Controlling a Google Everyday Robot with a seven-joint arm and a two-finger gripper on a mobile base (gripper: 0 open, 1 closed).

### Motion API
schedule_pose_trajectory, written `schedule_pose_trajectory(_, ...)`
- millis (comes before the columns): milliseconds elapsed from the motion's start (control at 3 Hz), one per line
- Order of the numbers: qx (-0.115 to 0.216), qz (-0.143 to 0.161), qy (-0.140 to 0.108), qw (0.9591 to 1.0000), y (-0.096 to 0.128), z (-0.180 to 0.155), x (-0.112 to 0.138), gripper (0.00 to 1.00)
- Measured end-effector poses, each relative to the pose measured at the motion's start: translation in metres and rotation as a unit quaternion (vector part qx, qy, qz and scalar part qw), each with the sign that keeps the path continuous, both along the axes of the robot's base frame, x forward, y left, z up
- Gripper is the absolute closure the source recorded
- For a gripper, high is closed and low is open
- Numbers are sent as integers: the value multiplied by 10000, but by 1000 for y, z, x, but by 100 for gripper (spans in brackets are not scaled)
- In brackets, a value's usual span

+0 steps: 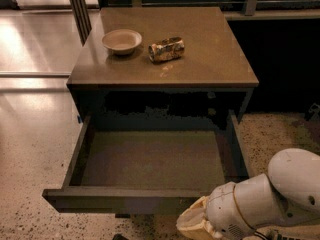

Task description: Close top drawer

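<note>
The top drawer (150,159) of a dark cabinet stands pulled far out towards me, showing a bare greyish floor and thin side walls. Its flat handleless front (120,200) runs across the lower part of the view. My gripper (192,224) is at the bottom right, just below and in front of the right end of the drawer front, at the end of the white arm (270,199). Its pale yellowish fingers show, close to or touching the drawer front.
On the cabinet top (200,64) sit a small pale bowl (122,40) and a crushed can (166,49) lying on its side. Speckled floor surrounds the cabinet. A dark rail and wall lie behind it.
</note>
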State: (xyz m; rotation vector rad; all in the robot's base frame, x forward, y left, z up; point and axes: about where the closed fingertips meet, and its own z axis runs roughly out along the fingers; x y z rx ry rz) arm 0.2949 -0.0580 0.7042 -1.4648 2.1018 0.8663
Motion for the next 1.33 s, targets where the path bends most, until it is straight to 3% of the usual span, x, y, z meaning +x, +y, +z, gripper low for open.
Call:
schedule_pose_trajectory(333,190,15,194,9996,20,-28,-8,100)
schedule_pose_trajectory(1000,76,-128,84,9999,21,-35,2,100)
schedule_pose_trajectory(1333,-106,-706,-30,9974,26,-51,27,100)
